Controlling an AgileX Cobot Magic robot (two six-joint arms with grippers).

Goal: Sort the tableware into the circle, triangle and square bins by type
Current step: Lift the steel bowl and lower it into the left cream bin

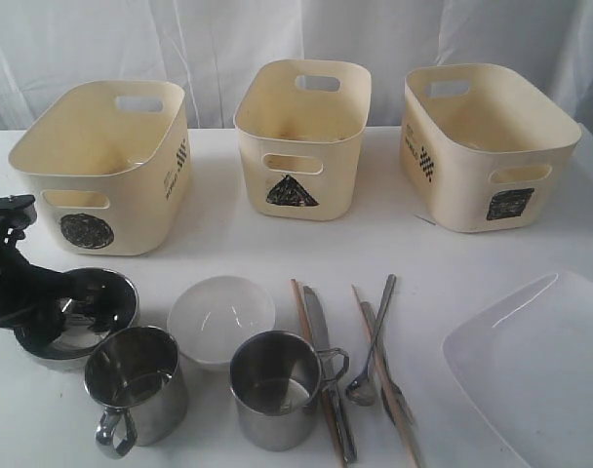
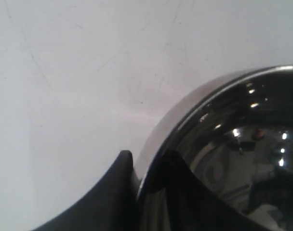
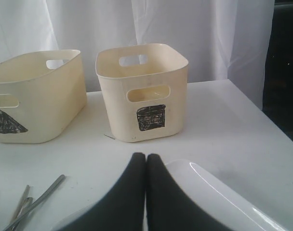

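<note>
My left gripper (image 1: 55, 310) (image 2: 147, 161) is shut on the rim of the steel bowl (image 1: 94, 304) (image 2: 243, 144), one finger outside and one inside. To its right sit the white bowl (image 1: 220, 314), two steel mugs (image 1: 136, 382) (image 1: 274, 387), the chopsticks (image 1: 309, 336), knife (image 1: 323, 341), spoon (image 1: 368, 363) and fork (image 1: 394, 385). The white square plate (image 1: 540, 363) (image 3: 219, 197) lies at the right. My right gripper (image 3: 146, 159) is shut and empty above the plate's edge; the exterior view does not show it. The circle bin (image 1: 106, 161), triangle bin (image 1: 301, 132) (image 3: 35, 96) and square bin (image 1: 487, 141) (image 3: 141, 91) stand behind.
All of it sits on a white table (image 1: 228, 244) with a white curtain (image 1: 228, 39) behind. A bare strip of table separates the bins from the row of tableware. The table's right edge (image 3: 262, 125) drops off past the square bin.
</note>
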